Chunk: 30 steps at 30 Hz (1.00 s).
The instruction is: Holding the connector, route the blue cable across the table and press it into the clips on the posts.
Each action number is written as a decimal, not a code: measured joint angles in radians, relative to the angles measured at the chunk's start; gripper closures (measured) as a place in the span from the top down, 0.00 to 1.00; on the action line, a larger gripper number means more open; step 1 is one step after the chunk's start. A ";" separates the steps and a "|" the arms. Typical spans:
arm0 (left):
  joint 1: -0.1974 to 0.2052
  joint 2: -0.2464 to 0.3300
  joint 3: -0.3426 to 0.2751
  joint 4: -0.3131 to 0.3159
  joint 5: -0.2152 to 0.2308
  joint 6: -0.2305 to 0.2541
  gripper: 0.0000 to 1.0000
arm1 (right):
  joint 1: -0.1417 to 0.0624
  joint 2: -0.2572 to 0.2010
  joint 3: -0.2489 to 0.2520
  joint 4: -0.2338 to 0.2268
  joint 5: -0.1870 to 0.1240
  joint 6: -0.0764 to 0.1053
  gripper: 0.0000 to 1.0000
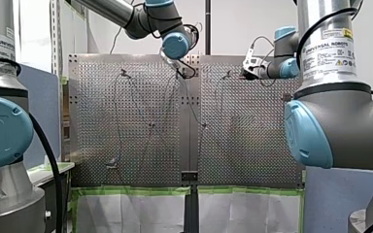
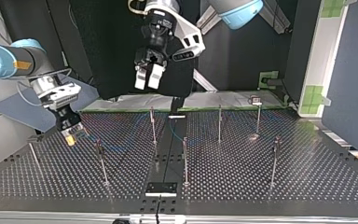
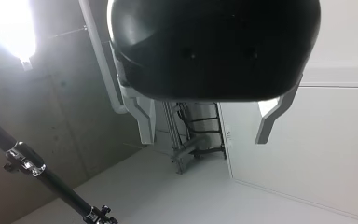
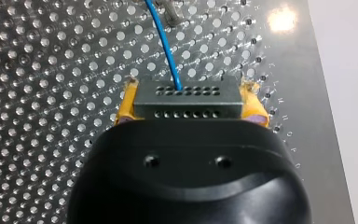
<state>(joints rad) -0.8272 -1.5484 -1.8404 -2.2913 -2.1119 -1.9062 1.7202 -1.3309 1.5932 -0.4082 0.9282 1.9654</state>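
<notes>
1. Right jaws: clamped on the connector (image 4: 188, 100), with the yellow pads (image 4: 127, 106) on its two short ends. The grip looks square, with no visible tilt.
2. The blue cable (image 4: 166, 44) leaves the connector's face ahead of the jaws and runs off across the perforated surface (image 4: 42, 70).
3. The connector sits low over the surface at the top view's left, near that edge.
4. Left jaws: open, nothing between them, raised well above the middle of the surface. Its wrist camera shows only wall and ceiling, but I judge it is part of this step.
5. Thin upright posts (image 2: 153, 125) are spread across the surface. The nearest post (image 2: 101, 161) stands beside the connector, toward the middle.
6. I can't tell whether any clip holds cable yet; they're too small to see.
7. Step in hand, as I read it: hold the connector still and bring the left arm down for the cable.
   - Lift the cable above clip height first.
   - Line it up over the clip slot, then press straight down.
8. Use light tension only. Too much pull could twist the connector in the pads or bend a post.
</notes>
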 joint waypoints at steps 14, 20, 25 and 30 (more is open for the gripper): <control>0.000 -0.016 -0.119 -0.049 -0.092 0.035 1.00 | 0.000 0.001 0.000 0.000 0.000 -0.001 0.00; 0.004 -0.028 -0.172 -0.102 -0.144 0.043 1.00 | 0.000 0.002 0.000 0.000 0.000 -0.002 0.00; 0.006 -0.029 -0.213 -0.142 -0.185 0.050 1.00 | 0.000 0.002 0.000 0.000 0.000 -0.002 0.00; 0.007 -0.029 -0.258 -0.161 -0.222 0.051 1.00 | 0.000 0.002 0.000 0.000 0.000 -0.002 0.00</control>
<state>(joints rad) -0.8197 -1.5774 -2.0980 -2.4521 -2.3334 -1.8548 1.7204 -1.3294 1.5932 -0.4082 0.9283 1.9638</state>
